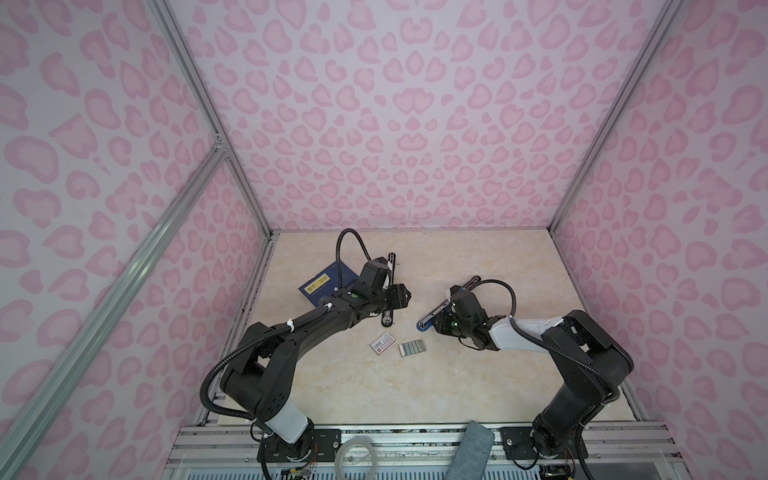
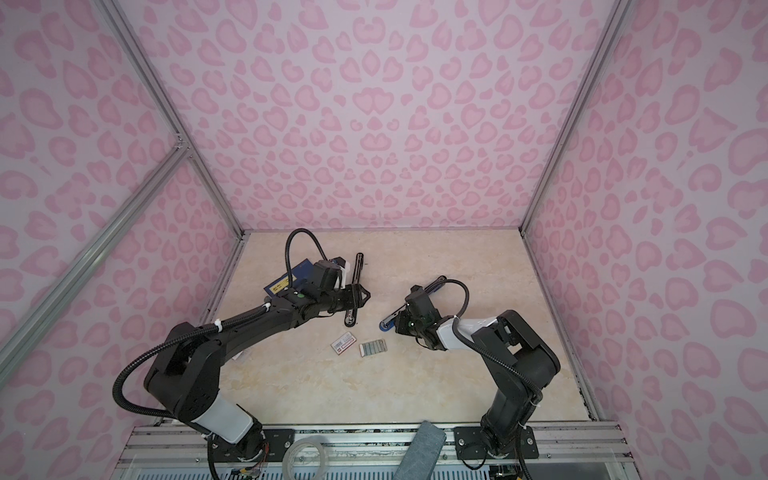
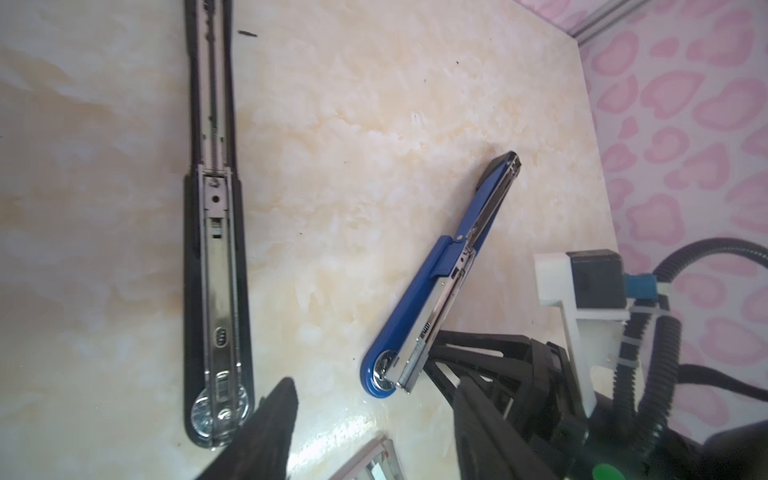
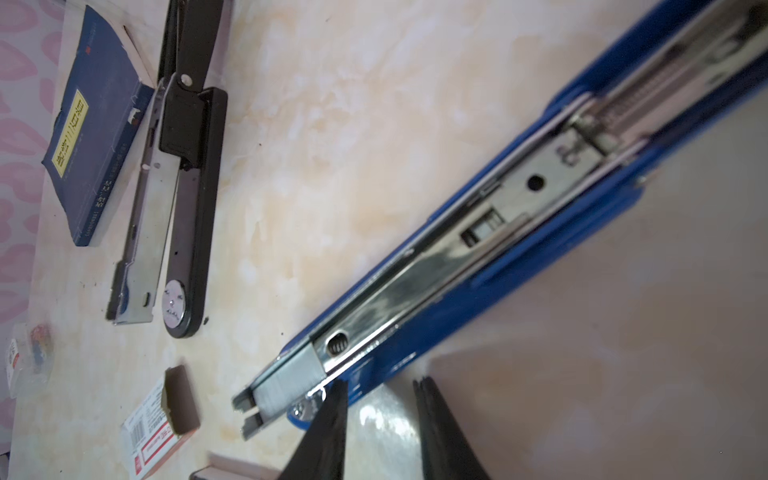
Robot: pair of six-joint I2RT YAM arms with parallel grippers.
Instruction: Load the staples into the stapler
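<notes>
Skid risk: right gripper [image 4: 380,386], jaws half-parted, empty, crowds blue stapler [image 4: 415,291] nose; nudge could shift seated strip [image 4: 286,382]. Left gripper [image 1: 406,297] jaws wide, empty. Spare staples [image 1: 412,348]: counter [image 1: 457,395], six o'clock of nose.

Both top views: camera head high over near edge of table [image 1: 374,395], looking steeply down toward back wall [image 1: 415,124]; far off, whole workspace in frame, near-identical coverage.
Left wrist view: low, close above table, facing across black stapler [image 3: 216,249] to blue stapler [image 3: 415,303].
Right wrist view: very close along blue stapler; black stapler and dark blue booklet [image 4: 95,137] beyond.
Both wrist views share both staplers.
</notes>
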